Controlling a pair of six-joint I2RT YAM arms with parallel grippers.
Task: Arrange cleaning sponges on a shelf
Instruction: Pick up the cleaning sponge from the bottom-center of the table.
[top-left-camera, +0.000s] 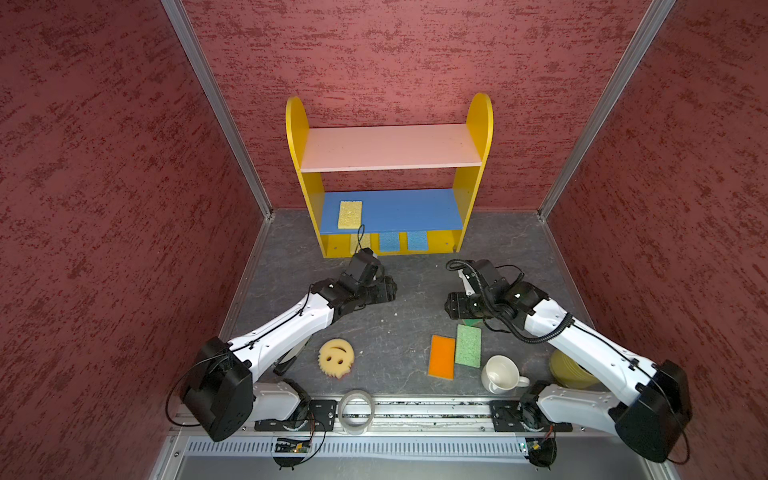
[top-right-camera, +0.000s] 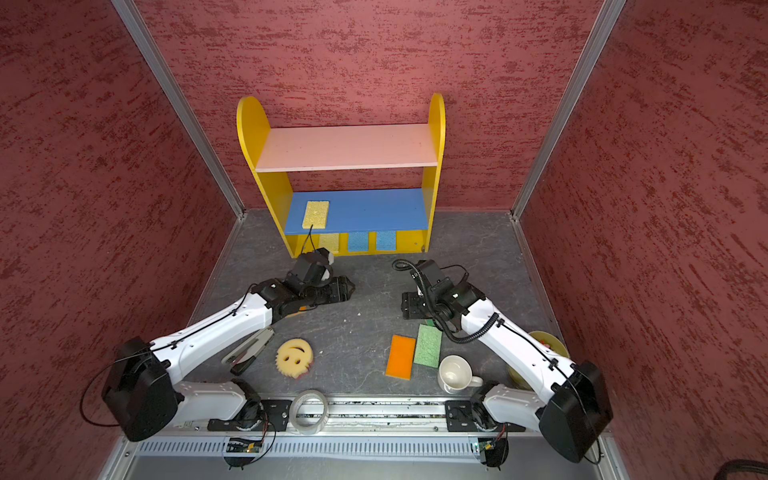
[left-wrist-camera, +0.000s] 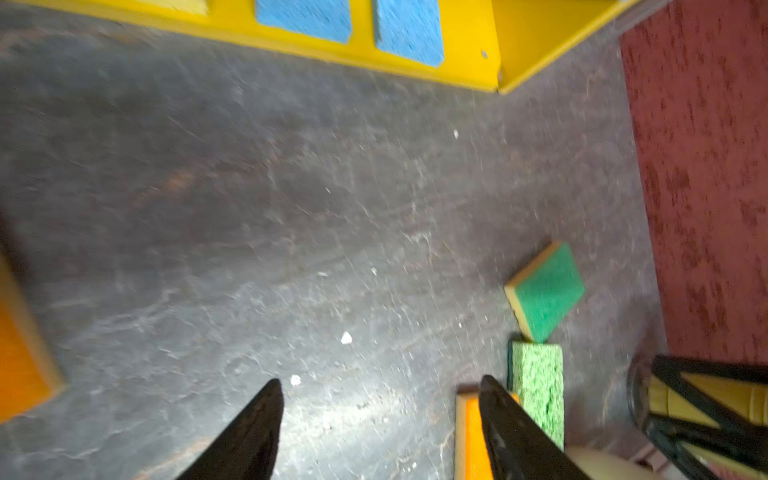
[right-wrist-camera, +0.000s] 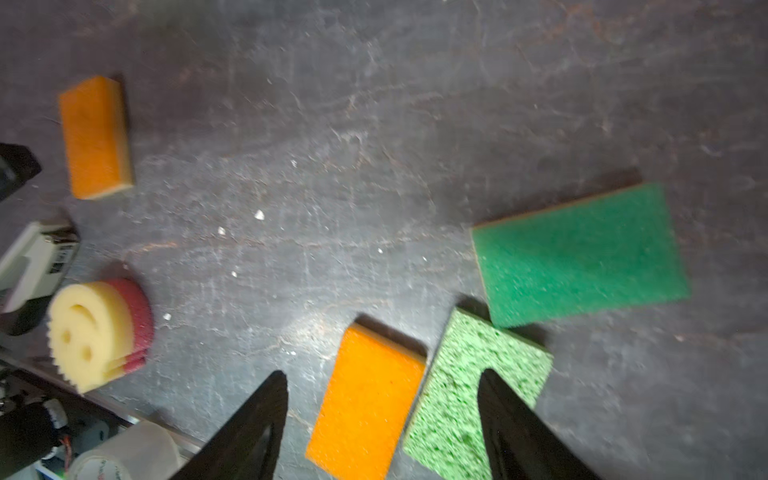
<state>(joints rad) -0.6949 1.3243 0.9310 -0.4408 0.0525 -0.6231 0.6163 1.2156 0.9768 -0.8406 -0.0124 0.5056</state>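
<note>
Left claw (left-wrist-camera: 379, 379): I see it spread, empty.
Right claw (right-wrist-camera: 383, 371): spread, empty too.
Shelf (top-left-camera: 297, 124): yellow sponge (top-left-camera: 349, 214) on blue board (top-left-camera: 411, 208).

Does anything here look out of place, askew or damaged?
Nothing looks damaged or spilled. The clear tape ring lies across the front rail instead of the table, a white mug stands beside the light green sponge, and small white crumbs dot the table.

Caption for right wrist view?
Open right gripper facing orange sponge and light green sponge side by side on table.
</note>
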